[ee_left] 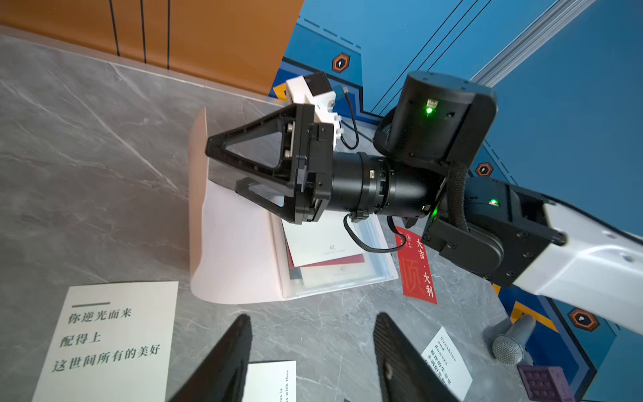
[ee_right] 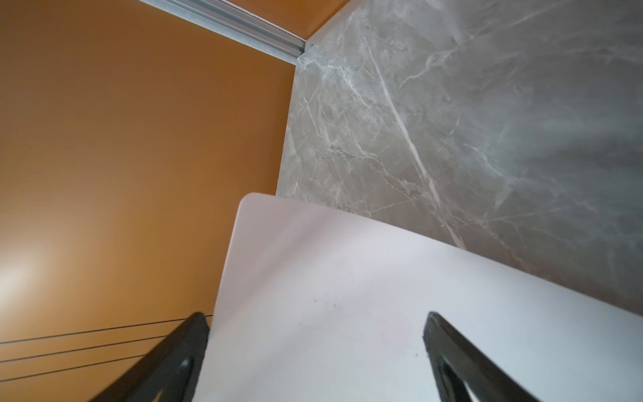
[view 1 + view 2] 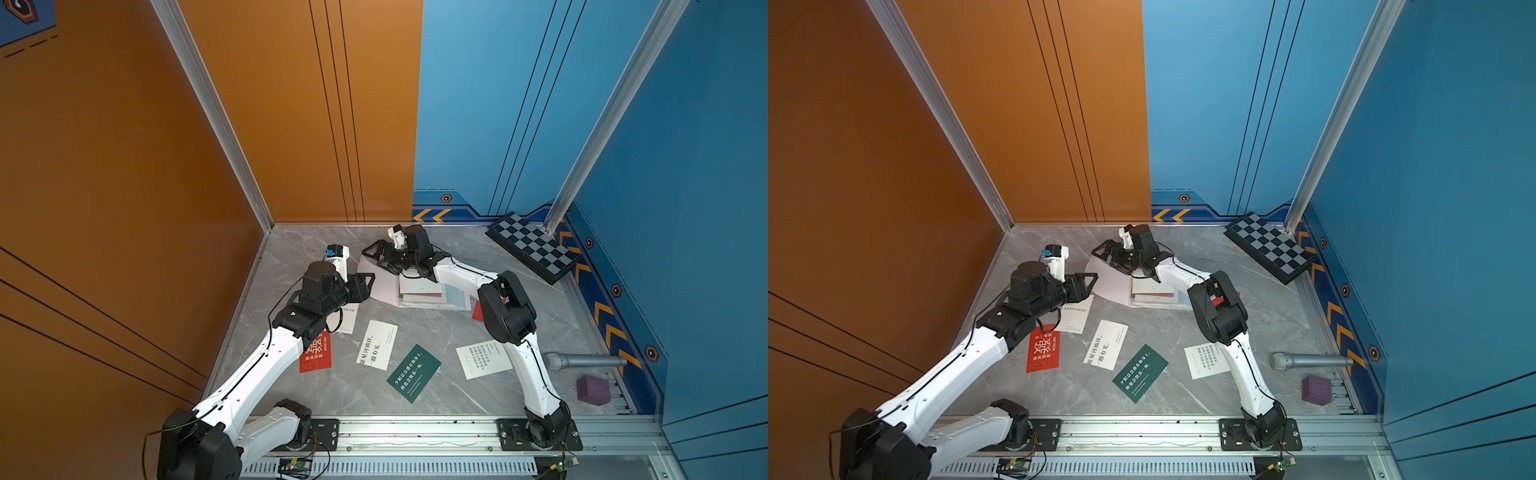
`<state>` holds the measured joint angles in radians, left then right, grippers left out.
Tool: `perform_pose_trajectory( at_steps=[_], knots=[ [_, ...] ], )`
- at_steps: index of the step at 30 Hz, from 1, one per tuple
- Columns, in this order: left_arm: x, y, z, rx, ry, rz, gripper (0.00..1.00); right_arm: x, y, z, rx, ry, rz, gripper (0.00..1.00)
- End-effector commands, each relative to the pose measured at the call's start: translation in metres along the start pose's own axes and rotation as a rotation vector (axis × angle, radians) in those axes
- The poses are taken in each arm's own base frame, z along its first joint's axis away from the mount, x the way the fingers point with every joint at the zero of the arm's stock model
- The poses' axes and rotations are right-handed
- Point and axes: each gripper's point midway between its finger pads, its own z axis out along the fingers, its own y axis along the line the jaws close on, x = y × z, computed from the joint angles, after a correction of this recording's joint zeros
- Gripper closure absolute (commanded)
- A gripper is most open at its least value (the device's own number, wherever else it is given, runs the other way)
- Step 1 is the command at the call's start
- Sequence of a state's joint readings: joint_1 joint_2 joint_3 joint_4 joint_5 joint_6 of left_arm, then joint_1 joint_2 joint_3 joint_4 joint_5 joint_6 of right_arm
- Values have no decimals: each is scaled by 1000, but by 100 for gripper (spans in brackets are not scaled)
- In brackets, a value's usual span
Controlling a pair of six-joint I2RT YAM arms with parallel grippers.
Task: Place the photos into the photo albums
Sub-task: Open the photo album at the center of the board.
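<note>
Dark green photo [image 3: 413,373]: flat on the table [image 3: 457,395], well apart from the photo album [image 1: 229,250], on its near side.
Right white photo [image 3: 484,359]: flat, on the album's near-right side; one edge hidden by my right arm.
Left red photo [image 3: 316,357]: flat, on the album's near-left side; partly under my left arm.
Centre white photo [image 3: 377,344]: flat, between the green photo and the album.
Left white photo [image 1: 111,334]: flat, close to the album's near-left corner.
Left gripper [image 1: 313,320]: fingers spread, nothing between them; hovers just short of the album's near edge, pointing at it.
Photo album: open; pale cover curled upward on its left side; clear sleeve page flat, with a white and a dark red card showing in it.
Right red photo [image 1: 417,275]: at the album's right edge; touching or just beside, I cannot tell.
Right gripper [image 1: 224,167]: jaws wide apart over the raised cover; contact I cannot tell.
Checkered board [image 3: 534,247]: far right of the album, at the wall.
</note>
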<state>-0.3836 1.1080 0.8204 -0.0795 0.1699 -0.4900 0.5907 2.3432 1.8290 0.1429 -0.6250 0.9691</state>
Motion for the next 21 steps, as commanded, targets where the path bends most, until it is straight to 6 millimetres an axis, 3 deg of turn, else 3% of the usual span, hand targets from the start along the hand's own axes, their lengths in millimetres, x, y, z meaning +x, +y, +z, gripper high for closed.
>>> perform_pose_trajectory(
  at_steps=[1,4,5,7,12,15,21],
  knots=[
    [11,9,18,-52,55,-1,42,-4,-9,1,10,-13,42,10],
    [12,22,35,-84,62,-67,45,-9,-19,-3,22,-33,62,18],
    [11,24,39,-79,58,-95,48,-4,-35,-5,58,-27,83,19],
    [8,23,45,-59,50,-117,48,-5,-41,-6,61,-31,98,19],
    [8,27,61,-71,68,-127,49,-8,-27,-5,-2,-35,105,19],
    [9,26,72,-65,89,-166,57,-10,-19,-7,-20,-38,102,19],
    [9,-5,77,-48,68,-166,62,-14,-6,-6,-51,-33,100,18]
  ],
)
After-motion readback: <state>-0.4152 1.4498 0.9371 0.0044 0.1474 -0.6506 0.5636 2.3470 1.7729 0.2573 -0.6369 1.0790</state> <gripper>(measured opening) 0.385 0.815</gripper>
